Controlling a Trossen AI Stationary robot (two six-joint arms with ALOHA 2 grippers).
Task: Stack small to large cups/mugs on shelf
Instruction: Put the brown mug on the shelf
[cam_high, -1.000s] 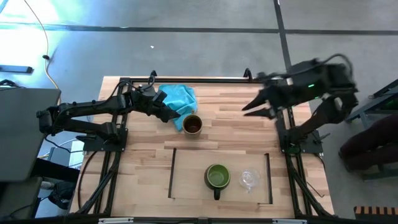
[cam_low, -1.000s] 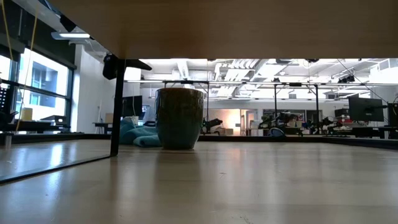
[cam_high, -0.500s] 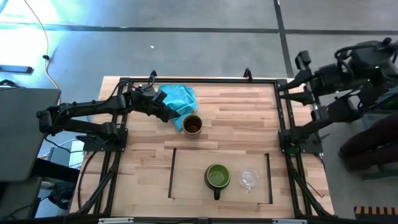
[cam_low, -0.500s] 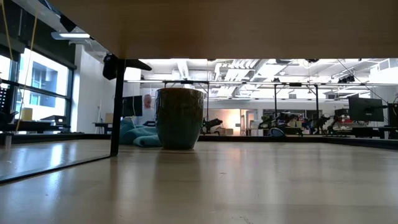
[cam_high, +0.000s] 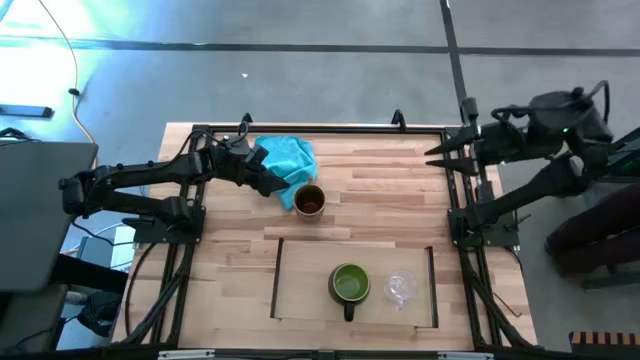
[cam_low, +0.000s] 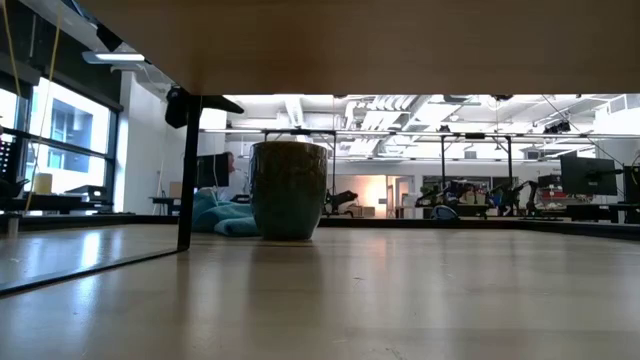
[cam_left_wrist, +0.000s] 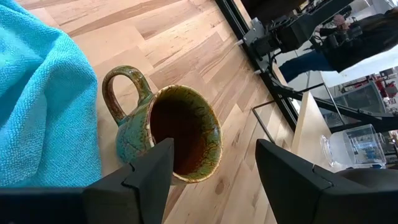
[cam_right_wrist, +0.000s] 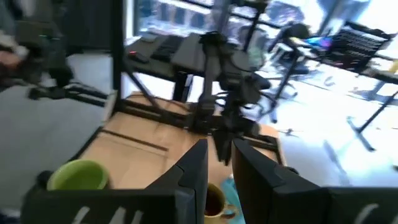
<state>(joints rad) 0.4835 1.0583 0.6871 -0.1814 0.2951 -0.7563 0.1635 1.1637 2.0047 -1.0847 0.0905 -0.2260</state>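
Observation:
The brown mug (cam_high: 310, 200) stands upright on the tabletop beside a turquoise cloth (cam_high: 290, 160); it also shows in the low view (cam_low: 288, 188). The green mug (cam_high: 350, 284) and the clear glass cup (cam_high: 402, 288) stand on the pale shelf board (cam_high: 310, 290). My left gripper (cam_high: 283, 188) is open right at the brown mug; in the left wrist view (cam_left_wrist: 214, 177) the mug (cam_left_wrist: 186, 130) lies ahead between the fingers, its handle (cam_left_wrist: 121, 90) toward the cloth. My right gripper (cam_high: 428, 158) is open and empty at the table's right edge. My left gripper comes at the brown mug slanting down from the table's left. One finger (cam_left_wrist: 146, 177) stands in front of the mug's outer wall (cam_left_wrist: 134, 143) below the handle. Whether it touches the wall, I cannot tell.
Dark frame bars (cam_high: 455, 190) run along the table's edges. The shelf has thin dark rails (cam_high: 277, 280) on its short sides. Bare tabletop lies between the brown mug and the right edge (cam_high: 390, 190).
My right gripper has drawn back from over the table's far right part to the table's right edge, swinging out beyond it and then coming back a little. The left arm and the cups have kept still.

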